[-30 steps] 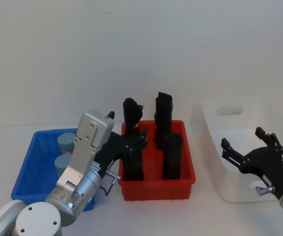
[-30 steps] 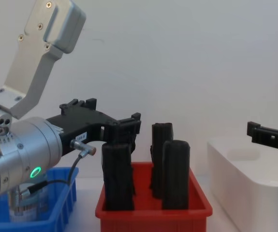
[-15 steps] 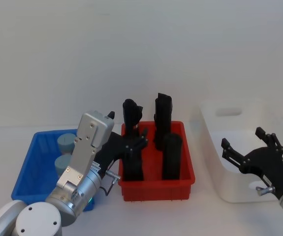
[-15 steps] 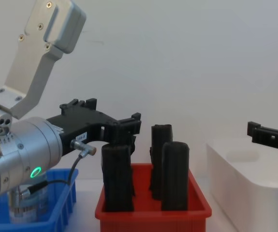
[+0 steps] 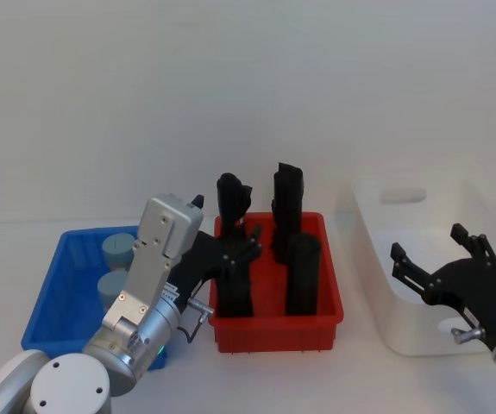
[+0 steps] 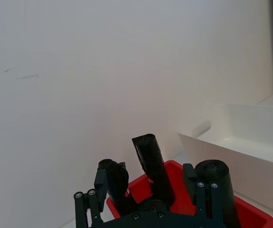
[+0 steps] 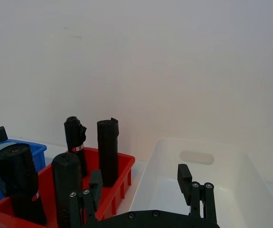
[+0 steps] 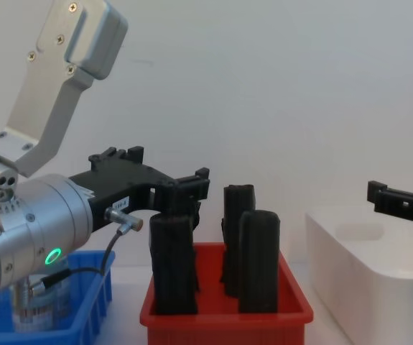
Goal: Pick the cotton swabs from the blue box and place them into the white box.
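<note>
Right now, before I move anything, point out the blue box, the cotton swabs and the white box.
blue box (image 5: 51,285), head view, on its left wall.
cotton swabs (image 5: 116,248), head view, on the lid of the farther tub.
white box (image 5: 420,216), head view, on the inside of its far wall.

The blue box (image 5: 56,286) is open from above on its far and left side, where the swabs (image 5: 116,249) stand. The left arm (image 5: 157,250) covers its near right corner. Tall black rolls (image 5: 302,274) in the red bin (image 5: 273,332) stand between it and the white box (image 5: 401,329). The right gripper (image 5: 427,243), fingers spread, hovers over that box's near half, and the far half is free.
</note>
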`<action>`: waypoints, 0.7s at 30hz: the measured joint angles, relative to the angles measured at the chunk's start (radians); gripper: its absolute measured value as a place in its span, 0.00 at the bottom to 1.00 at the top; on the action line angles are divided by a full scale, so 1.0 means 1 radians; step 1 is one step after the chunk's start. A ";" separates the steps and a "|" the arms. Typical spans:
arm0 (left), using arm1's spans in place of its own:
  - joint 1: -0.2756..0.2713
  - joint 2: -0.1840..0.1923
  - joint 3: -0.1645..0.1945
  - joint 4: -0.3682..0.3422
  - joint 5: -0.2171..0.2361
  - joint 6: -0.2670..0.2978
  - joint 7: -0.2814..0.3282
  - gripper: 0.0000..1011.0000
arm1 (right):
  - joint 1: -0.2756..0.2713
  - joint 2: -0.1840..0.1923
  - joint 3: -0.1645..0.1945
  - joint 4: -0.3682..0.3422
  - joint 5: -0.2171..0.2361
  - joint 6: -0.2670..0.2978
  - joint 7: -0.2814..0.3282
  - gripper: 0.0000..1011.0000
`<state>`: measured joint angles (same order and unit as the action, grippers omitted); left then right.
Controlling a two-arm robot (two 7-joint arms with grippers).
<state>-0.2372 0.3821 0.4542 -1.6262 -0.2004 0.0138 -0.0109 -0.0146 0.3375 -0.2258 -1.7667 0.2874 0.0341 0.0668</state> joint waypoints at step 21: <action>0.000 0.000 0.000 0.000 0.000 0.000 0.000 0.99 | 0.000 0.000 0.000 0.000 0.000 0.000 0.000 0.99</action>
<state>-0.2372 0.3821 0.4542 -1.6262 -0.2003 0.0138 -0.0109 -0.0146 0.3374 -0.2258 -1.7668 0.2874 0.0341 0.0668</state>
